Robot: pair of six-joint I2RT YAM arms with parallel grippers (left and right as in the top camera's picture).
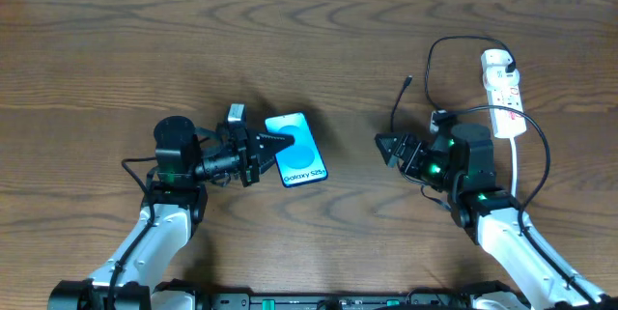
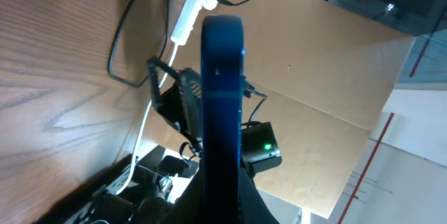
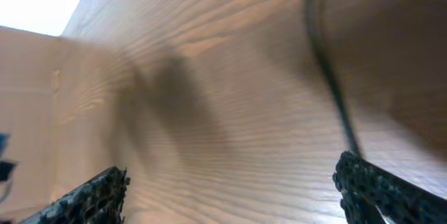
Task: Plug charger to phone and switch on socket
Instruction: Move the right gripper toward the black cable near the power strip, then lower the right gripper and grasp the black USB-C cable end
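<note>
1 phone (image 1: 297, 149), 1 charger (image 1: 396, 105), 1 socket (image 1: 502, 93), L claw (image 1: 268, 145) clamped on phone, R claw (image 1: 386, 146) spread wide

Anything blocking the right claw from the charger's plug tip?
Nothing visible. The open right claw sits close beside the charger; only bare table lies between it and the plug tip. The left claw, gripping the phone, is well off to the side.
</note>
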